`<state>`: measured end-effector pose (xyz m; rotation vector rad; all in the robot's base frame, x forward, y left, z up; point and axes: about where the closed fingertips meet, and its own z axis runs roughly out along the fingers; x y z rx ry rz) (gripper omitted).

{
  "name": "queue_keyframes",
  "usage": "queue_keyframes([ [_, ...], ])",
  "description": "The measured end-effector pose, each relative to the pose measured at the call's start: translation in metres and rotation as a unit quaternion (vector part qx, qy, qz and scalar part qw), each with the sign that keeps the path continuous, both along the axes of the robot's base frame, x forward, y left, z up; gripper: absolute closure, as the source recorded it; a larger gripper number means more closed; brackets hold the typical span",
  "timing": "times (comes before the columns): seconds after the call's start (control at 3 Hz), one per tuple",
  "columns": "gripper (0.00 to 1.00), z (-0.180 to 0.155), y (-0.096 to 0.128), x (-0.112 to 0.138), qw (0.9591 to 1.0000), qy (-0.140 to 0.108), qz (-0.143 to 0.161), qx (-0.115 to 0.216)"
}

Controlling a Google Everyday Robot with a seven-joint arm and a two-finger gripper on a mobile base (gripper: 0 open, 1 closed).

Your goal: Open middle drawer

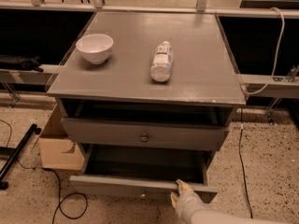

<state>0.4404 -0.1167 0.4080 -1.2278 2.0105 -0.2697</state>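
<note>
Camera view looks down on a grey cabinet [196,78] that fills the middle of the frame. On its top, a white bowl [95,47] stands at the upper left, and a bottle [161,61] lies on its side near the centre, well apart from the bowl. Under the top is a dark gap, and below that sits the upper drawer [103,130], wide and tall-fronted, with a small round knob [144,137] mid-front. The middle drawer [112,185] is lower in the frame and stands pulled well out, its plain grey inside open to view and its low front facing the bottom edge. The gripper [178,192] is at the lower centre-right, up against the top edge of that drawer's front, right of its small knob [142,195]; the pale arm [210,216] runs off toward the bottom right corner. The gripper is partly spread. A cardboard box [58,148] sits on the speckled floor [266,171] at the cabinet's left, and a dark cable [58,204] loops below it.
</note>
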Motion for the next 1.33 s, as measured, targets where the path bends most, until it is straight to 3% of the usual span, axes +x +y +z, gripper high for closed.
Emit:
queue_keyframes([
  [0.33, 1.00, 0.005, 0.000, 0.000, 1.0000, 0.001, 0.000, 0.000],
  [1.33, 1.00, 0.010, -0.012, -0.018, 0.9999, 0.011, -0.012, 0.004],
])
